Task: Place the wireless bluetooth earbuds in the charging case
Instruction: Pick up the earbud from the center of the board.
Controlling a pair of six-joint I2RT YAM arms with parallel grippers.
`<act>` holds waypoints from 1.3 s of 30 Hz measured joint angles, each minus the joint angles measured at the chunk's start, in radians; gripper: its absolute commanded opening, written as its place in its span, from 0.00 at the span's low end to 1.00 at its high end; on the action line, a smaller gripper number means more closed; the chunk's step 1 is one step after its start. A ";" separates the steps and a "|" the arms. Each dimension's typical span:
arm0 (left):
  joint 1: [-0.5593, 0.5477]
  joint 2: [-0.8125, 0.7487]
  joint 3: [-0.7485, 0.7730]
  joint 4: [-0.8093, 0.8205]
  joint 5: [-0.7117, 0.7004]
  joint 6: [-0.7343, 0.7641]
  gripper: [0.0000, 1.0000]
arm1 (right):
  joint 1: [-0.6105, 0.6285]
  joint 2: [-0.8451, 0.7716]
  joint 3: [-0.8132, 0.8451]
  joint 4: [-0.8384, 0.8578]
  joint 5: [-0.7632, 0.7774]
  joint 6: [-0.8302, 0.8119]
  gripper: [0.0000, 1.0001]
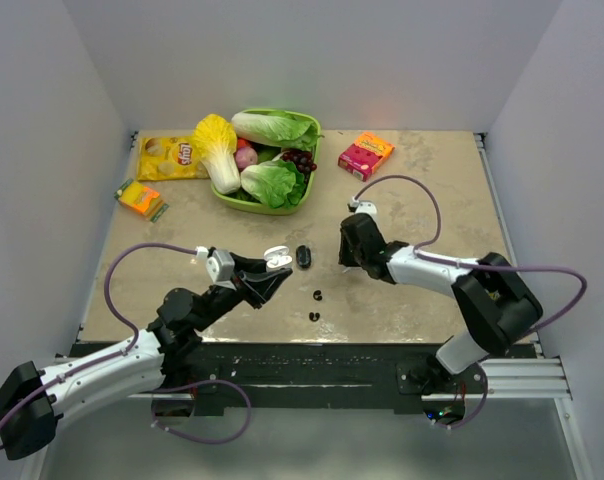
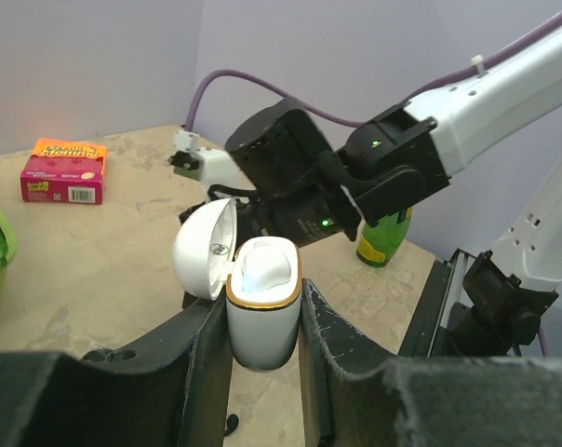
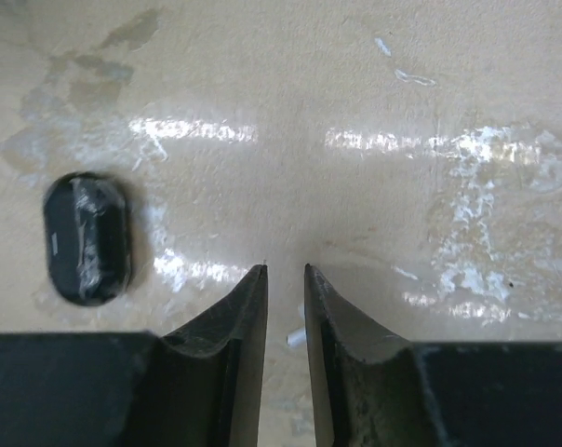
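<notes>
The left claw (image 2: 260, 303) holds the glossy white charging case (image 2: 260, 340), lid open; the right claw (image 3: 285, 272), narrowly parted and empty, should squarely straddle one tiny white earbud (image 1: 317, 295).

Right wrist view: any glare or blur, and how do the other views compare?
Right wrist: glare streaks on the beige tabletop; the black oval object is blurred. Left wrist: the open white glossy charging case is sharp, the near black fingers soft. Top external: even light, soft shadows.
</notes>
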 measured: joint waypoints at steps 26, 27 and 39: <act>-0.044 0.036 -0.028 0.043 0.004 -0.027 0.00 | 0.146 0.009 -0.079 0.068 -0.039 0.077 0.00; -0.045 0.035 -0.028 0.043 0.004 -0.027 0.00 | 0.141 0.007 -0.081 0.068 -0.032 0.084 0.00; -0.046 0.033 -0.028 0.043 -0.003 -0.027 0.00 | 0.086 -0.057 -0.140 0.040 0.062 0.170 0.00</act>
